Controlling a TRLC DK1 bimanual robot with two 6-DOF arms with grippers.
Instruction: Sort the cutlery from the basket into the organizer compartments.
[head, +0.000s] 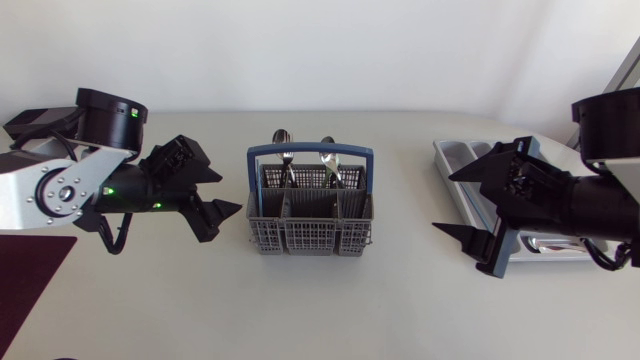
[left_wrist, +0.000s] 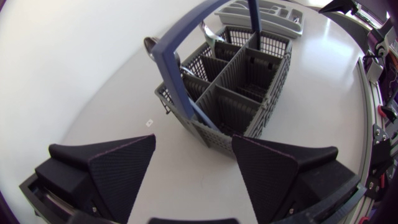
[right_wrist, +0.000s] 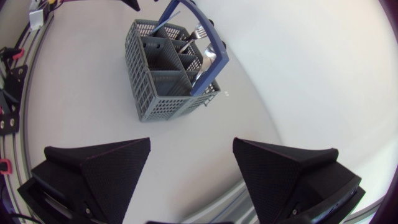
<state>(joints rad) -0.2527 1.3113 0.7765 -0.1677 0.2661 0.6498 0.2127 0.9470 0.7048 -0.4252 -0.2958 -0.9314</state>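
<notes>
Plainly, the upright steel spoons (head: 329, 160) in the blue-handled grey mesh basket (head: 310, 240) stand at two o'clock from the nearer, wide-open left gripper (head: 228, 192); the right gripper (head: 443, 203) likewise gapes empty.

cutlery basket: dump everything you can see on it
The basket is grey plastic lattice, rectangular, split by dividers into several compartments, with a blue arched handle spanning it. It stands upright on the white table, between the left gripper and the right gripper, both open and clear of it. Two spoon-like pieces of cutlery stand bowls-up in its back compartments; a thin light-blue piece stands in the front left one. Only table and cutlery touch it.
</notes>
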